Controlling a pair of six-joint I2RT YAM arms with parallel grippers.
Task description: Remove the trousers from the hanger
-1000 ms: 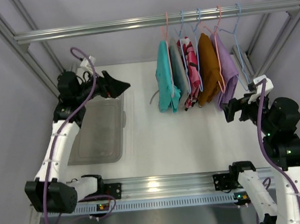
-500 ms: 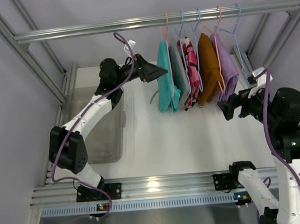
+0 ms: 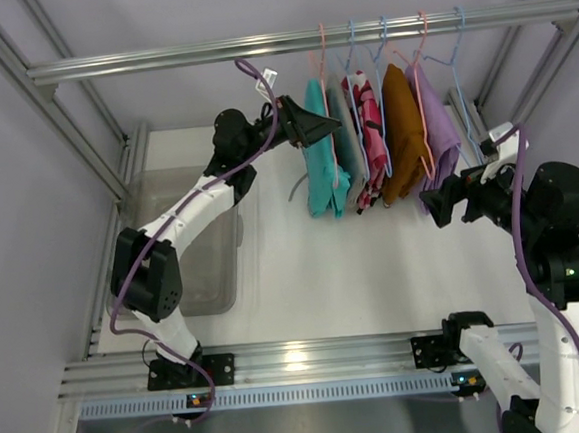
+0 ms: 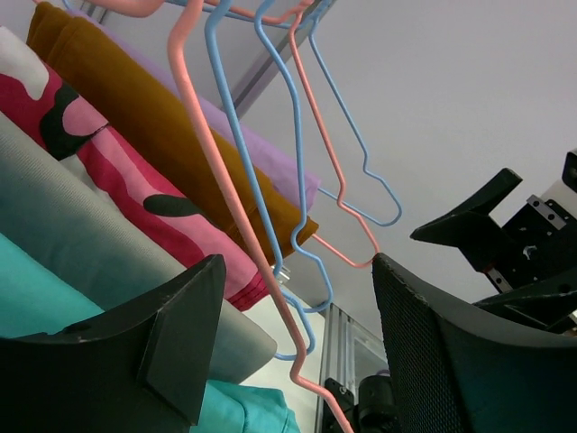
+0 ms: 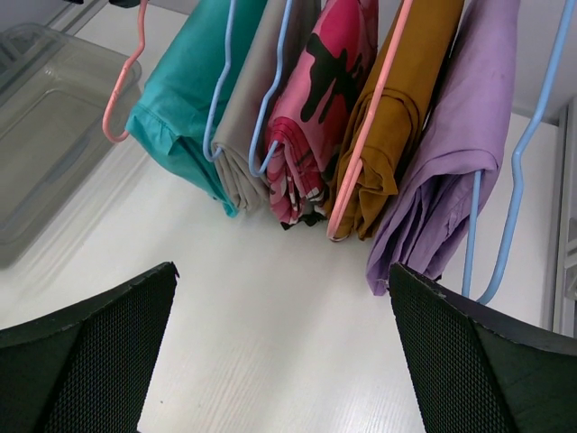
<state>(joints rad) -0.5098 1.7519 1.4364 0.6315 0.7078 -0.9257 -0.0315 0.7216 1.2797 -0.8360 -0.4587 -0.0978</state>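
Several trousers hang folded over wire hangers on the rail [image 3: 206, 50]: teal [image 3: 317, 159], grey [image 3: 343, 132], pink camouflage [image 3: 368, 120], mustard [image 3: 401, 127] and lilac [image 3: 440, 134]. My left gripper [image 3: 330, 125] is raised at the left end of the row, against the top of the teal trousers. In the left wrist view its open jaws [image 4: 297, 271] straddle the pink hanger wire [image 4: 225, 198] without touching it, and teal cloth [image 4: 252, 410] lies below. My right gripper [image 3: 439, 205] hangs open just below the lilac trousers [image 5: 451, 153], holding nothing.
A clear plastic bin [image 3: 192, 249] sits on the white table at the left, under the left arm's elbow. Aluminium frame posts rise on both sides. White tabletop [image 5: 270, 298] lies under the hanging trousers. A blue hanger [image 3: 465, 82] holds the lilac trousers at the row's right end.
My left arm has swung from above the bin rightward and up to the teal trousers' hanger, and its jaws have narrowed a little. The right gripper has shifted slightly.
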